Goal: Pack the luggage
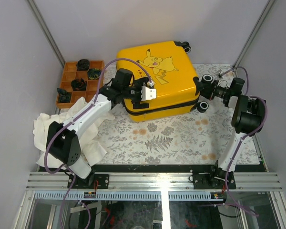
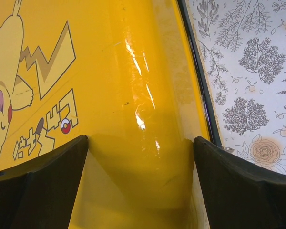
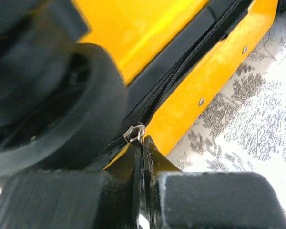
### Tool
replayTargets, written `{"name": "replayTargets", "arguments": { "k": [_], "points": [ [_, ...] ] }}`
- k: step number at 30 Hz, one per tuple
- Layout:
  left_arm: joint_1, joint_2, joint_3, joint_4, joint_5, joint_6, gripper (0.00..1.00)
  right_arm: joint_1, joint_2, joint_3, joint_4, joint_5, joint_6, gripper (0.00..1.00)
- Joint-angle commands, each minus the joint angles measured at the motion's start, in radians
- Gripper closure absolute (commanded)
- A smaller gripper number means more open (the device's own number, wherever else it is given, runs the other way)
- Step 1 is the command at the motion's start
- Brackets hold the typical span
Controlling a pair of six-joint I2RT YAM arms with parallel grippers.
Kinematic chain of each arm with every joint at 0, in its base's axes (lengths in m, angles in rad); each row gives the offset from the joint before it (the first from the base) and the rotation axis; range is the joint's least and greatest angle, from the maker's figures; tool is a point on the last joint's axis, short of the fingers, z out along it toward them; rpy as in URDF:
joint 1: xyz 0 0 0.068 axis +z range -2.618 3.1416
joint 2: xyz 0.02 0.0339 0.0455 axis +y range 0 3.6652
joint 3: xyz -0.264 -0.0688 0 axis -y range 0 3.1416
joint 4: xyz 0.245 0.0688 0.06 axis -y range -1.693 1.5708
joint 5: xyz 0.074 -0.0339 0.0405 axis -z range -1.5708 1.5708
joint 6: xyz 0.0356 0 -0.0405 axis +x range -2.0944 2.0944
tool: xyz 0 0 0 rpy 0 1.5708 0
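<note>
From above, the luggage (image 1: 157, 76) lies closed and flat at the far middle of the floral table (image 1: 171, 138), an orange tray (image 1: 70, 72) and a white cloth (image 1: 45, 126) to its left, with the left gripper (image 1: 148, 91) over its near top edge and the right gripper (image 1: 210, 90) at its right side. The left wrist view shows that gripper's fingers (image 2: 43, 186) spread wide above the yellow shell, holding nothing. The right wrist view shows its jaws pressed together on the zipper pull (image 3: 135, 133) beside a black wheel (image 3: 62, 109)
</note>
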Motion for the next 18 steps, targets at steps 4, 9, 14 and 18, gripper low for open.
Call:
{"name": "replayTargets", "arguments": {
  "k": [4, 9, 14, 18],
  "points": [
    [0.133, 0.103, 0.020, -0.164, -0.191, 0.083, 0.13, -0.021, 0.121, 0.238, 0.136, 0.269, -0.019, 1.00],
    [0.156, 0.107, 0.031, -0.214, -0.131, 0.096, 0.13, 0.020, 0.210, 0.358, 0.154, 0.264, 0.042, 1.00],
    [0.160, 0.114, 0.060, -0.299, -0.061, 0.137, 0.10, 0.074, 0.269, 0.423, 0.179, 0.260, 0.043, 1.00],
    [0.160, 0.090, 0.087, -0.281, -0.001, 0.053, 0.09, 0.103, 0.305, 0.452, 0.210, 0.251, 0.090, 1.00]
  ]
}}
